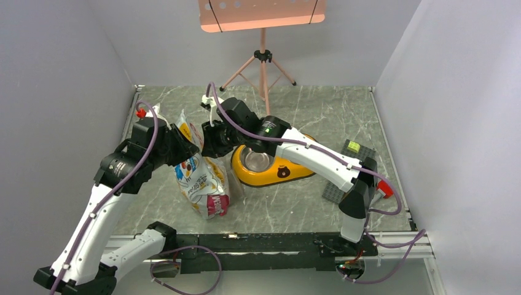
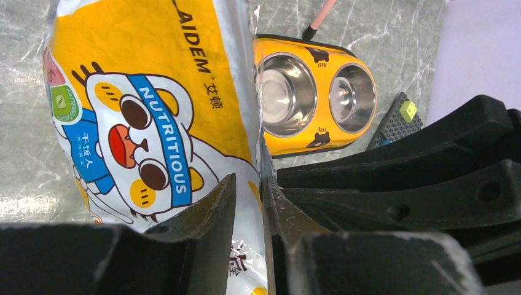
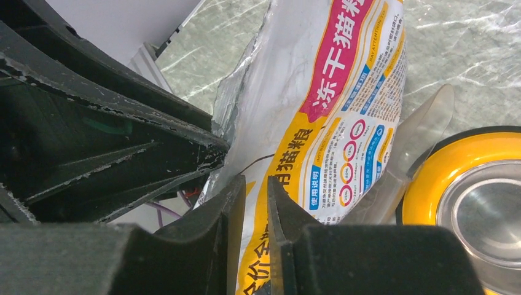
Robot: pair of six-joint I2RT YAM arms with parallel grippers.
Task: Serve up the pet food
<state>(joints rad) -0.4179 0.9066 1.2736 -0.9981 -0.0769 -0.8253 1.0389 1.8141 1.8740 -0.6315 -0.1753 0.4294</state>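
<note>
Pet food bag (image 1: 199, 178) stands on the grey marble table (image 1: 295, 206), left of centre in the top view, with its magenta band at the lower end. Its contents are hidden.

1. The bag is crinkly and white and yellow, with a cartoon animal print. The left wrist view shows the print side (image 2: 141, 110); the right wrist view shows a side with a magenta label (image 3: 332, 110).
2. The yellow double-bowl feeder (image 1: 289, 172) sits just right of the bag, near frame centre. Both steel bowls (image 2: 285, 95) are visible in the left wrist view.
3. The left gripper (image 1: 181, 147) is part open around the upper edge of the bag; the foil seam passes between its fingers (image 2: 249, 184).
4. The right gripper (image 1: 209, 138) is at the same upper end from the opposite side, with its fingers (image 3: 255, 184) slightly apart.
5. A black plate (image 1: 347, 169) carrying a green block (image 1: 353, 146) lies at the right of the feeder.
</note>
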